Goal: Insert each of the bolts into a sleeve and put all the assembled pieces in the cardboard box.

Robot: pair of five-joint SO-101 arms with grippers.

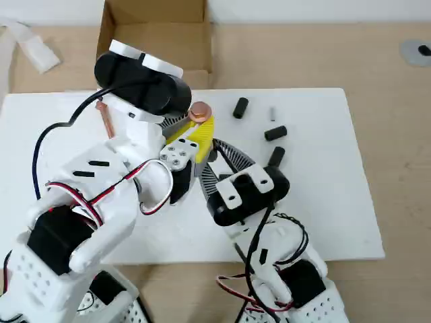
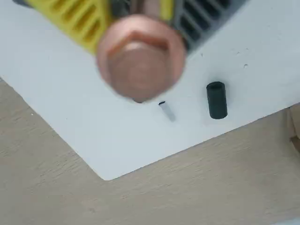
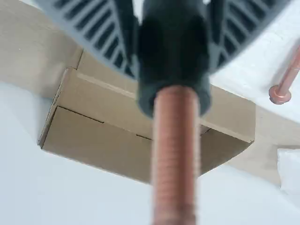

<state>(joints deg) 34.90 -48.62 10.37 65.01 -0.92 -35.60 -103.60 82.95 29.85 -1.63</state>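
Pinching a black sleeve (image 3: 171, 89) between the right gripper's (image 3: 171, 37) ribbed fingers, bore steadied, copper thread poking out the near end. Clamping the bolt (image 2: 139, 58) by its head end in the left gripper (image 2: 140, 9), lined up with that bore, evidently to drive it home. Leaving three loose sleeves (image 1: 275, 133) and a spare bolt (image 1: 105, 120) on the white mat (image 1: 323, 202) beyond for later pairings. Facing the cardboard box (image 1: 158, 47), open at the far edge, for finished pieces.
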